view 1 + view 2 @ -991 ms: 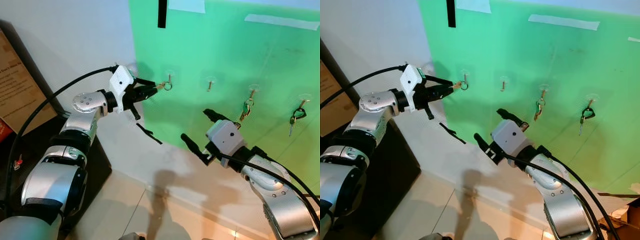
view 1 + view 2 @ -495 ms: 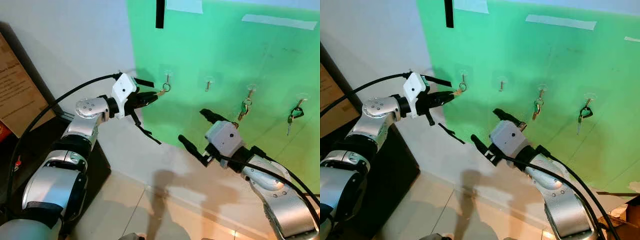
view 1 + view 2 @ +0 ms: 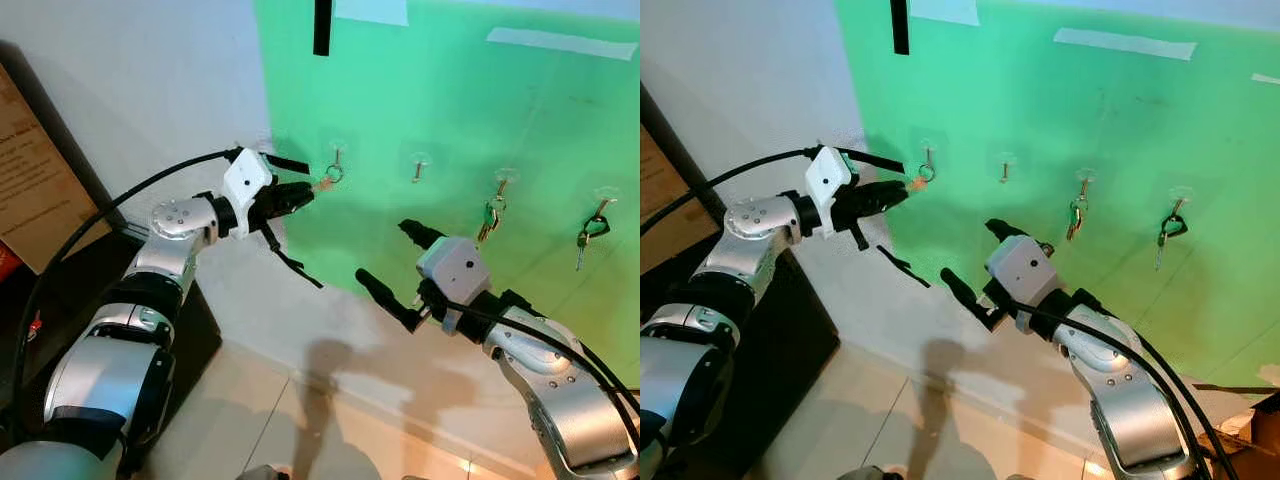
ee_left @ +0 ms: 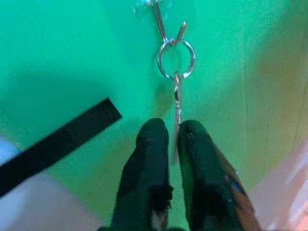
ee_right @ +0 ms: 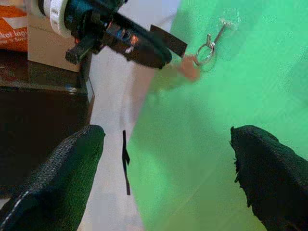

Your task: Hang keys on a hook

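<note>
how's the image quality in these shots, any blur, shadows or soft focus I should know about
Left eye view: sharp, evenly lit; arm shadows on the wall and floor. Left wrist view: key ring crisp, the left hand up close slightly soft. Right wrist view: right hand's fingers blurred up close, hook fairly clear.

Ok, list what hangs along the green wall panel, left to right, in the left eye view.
Silver key ring with a tan key held by the left tool → bare clear hook → green-headed key bunch → dark key bunch.
</note>
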{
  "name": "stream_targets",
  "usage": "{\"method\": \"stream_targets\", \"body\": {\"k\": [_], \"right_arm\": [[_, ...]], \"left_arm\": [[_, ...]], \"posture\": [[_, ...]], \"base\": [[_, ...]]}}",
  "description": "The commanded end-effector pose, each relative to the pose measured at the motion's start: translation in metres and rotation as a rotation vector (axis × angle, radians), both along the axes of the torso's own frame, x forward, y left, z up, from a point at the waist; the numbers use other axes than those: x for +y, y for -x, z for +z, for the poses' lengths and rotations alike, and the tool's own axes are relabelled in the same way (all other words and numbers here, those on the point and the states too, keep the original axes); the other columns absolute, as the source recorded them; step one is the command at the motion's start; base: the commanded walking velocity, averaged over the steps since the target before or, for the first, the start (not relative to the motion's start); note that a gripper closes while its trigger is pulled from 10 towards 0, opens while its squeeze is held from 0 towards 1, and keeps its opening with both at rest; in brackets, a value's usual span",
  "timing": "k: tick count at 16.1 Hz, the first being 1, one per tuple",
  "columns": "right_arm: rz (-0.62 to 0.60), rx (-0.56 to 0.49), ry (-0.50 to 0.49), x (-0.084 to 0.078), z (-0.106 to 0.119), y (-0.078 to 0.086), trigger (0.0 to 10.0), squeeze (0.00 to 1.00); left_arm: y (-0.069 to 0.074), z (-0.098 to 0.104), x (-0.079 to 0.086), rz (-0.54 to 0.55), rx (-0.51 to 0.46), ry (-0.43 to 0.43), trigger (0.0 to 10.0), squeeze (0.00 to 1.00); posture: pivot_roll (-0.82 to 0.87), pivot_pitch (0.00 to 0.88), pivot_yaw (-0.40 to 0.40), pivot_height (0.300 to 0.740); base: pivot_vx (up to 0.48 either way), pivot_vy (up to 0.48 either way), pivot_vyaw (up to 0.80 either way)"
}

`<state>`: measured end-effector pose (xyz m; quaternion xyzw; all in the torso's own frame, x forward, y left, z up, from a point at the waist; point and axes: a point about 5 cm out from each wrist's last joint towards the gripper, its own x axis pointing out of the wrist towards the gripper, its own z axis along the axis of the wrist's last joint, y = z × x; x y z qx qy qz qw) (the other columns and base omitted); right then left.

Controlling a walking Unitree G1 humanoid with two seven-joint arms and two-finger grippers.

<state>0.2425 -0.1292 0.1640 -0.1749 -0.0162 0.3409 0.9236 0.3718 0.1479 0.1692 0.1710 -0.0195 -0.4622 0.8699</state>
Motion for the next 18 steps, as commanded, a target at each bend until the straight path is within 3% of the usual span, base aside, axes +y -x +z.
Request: {"method": "stream_targets", "body": {"k": [1, 4, 7, 9, 10, 12, 13, 14, 17, 18], "right_arm": [[-0.009, -0.007, 0.001, -0.003, 0.004, -0.003, 10.0, 1.0], [-0.025, 0.016, -0.053, -0.003, 0.003, -0.004, 10.0, 1.0], [-0.069, 0.063, -0.091, -0.007, -0.002, -0.004, 10.0, 1.0], [-0.1, 0.073, -0.08, -0.01, -0.007, -0.003, 10.0, 1.0], [-0.167, 0.07, -0.141, -0.017, -0.013, -0.003, 10.0, 1.0], [-0.222, 0.105, -0.229, -0.02, -0.021, 0.001, 10.0, 1.0], [-0.261, 0.127, -0.3, -0.019, -0.025, 0.003, 10.0, 1.0], [-0.286, 0.142, -0.338, -0.019, -0.027, 0.004, 10.0, 1.0], [-0.401, 0.225, -0.481, -0.022, -0.037, 0.004, 10.0, 1.0], [-0.509, 0.252, -0.501, -0.029, -0.045, 0.005, 10.0, 1.0]], "left_arm": [[0.001, 0.005, 0.005, -0.009, -0.022, 0.011, 10.0, 1.0], [0.005, 0.008, 0.009, -0.017, -0.038, 0.043, 10.0, 1.0], [0.011, 0.005, 0.023, 0.016, -0.036, 0.053, 10.0, 1.0], [0.014, 0.008, 0.033, 0.077, -0.066, 0.101, 10.0, 1.0], [0.023, 0.009, 0.037, 0.119, -0.077, 0.171, 10.0, 1.0], [0.041, 0.004, 0.029, 0.157, -0.066, 0.266, 10.0, 1.0], [0.054, -0.004, 0.016, 0.243, -0.054, 0.362, 10.0, 1.0], [0.058, -0.007, 0.012, 0.289, -0.048, 0.397, 10.0, 1.0], [0.065, -0.022, 0.007, 0.397, 0.01, 0.427, 10.0, 1.0], [0.073, -0.032, 0.006, 0.416, 0.078, 0.398, 10.0, 1.0]], "posture": [[-0.19, 0.0, 0.071, 0.74], [-0.19, 0.0, 0.078, 0.74], [-0.18, 0.0, 0.085, 0.74], [-0.17, 0.0, 0.096, 0.74], [-0.17, 0.0, 0.103, 0.74], [-0.16, 0.0, 0.108, 0.74], [-0.16, 0.0, 0.11, 0.74], [-0.16, 0.0, 0.111, 0.74], [-0.17, 0.0, 0.112, 0.74], [-0.17, 0.0, 0.108, 0.74]], "base": [[0.0, 0.0, 0.0], [0.0, 0.0, 0.0], [0.0, 0.0, 0.0], [0.0, 0.0, 0.0], [0.0, 0.0, 0.0], [0.0, 0.0, 0.0], [0.0, 0.0, 0.0], [0.0, 0.0, 0.0], [0.0, 0.0, 0.0], [0.0, 0.0, 0.0]]}}
